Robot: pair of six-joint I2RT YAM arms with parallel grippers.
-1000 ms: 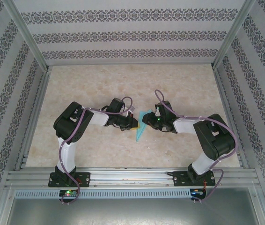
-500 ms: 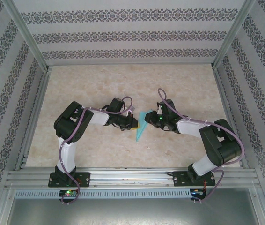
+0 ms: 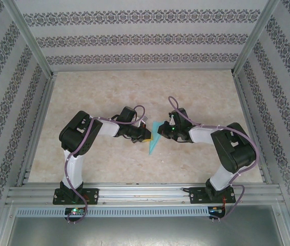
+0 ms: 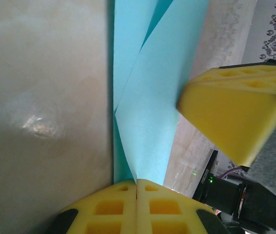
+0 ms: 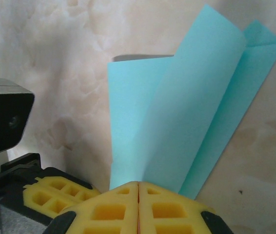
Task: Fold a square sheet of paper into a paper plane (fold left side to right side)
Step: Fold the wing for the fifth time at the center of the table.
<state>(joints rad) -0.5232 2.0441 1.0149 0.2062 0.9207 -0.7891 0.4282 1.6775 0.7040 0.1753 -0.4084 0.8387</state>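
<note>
The paper plane (image 3: 153,143) is light turquoise paper folded to a slim point that faces the near edge, lying mid-table between both arms. One flap stands up off the table (image 5: 177,126). My left gripper (image 3: 147,135) reaches in from the left. Its yellow pads meet at the seam (image 4: 137,183), shut on the lower edge of the raised flap (image 4: 157,97). My right gripper (image 3: 161,132) comes in from the right, and its jaws (image 5: 138,184) are shut beside the same flap on the other side. Its yellow finger (image 4: 230,112) hangs close over the paper.
The beige marbled tabletop (image 3: 104,97) is walled by patterned panels with aluminium posts (image 3: 29,41). An aluminium rail (image 3: 145,192) with both arm bases runs along the near edge. The left gripper's pad (image 5: 45,195) and camera housing (image 5: 1,122) sit close beside my right jaws.
The right gripper's jaws have closed beside the raised flap, and its arm has shifted slightly. The left gripper has stayed shut in place.
</note>
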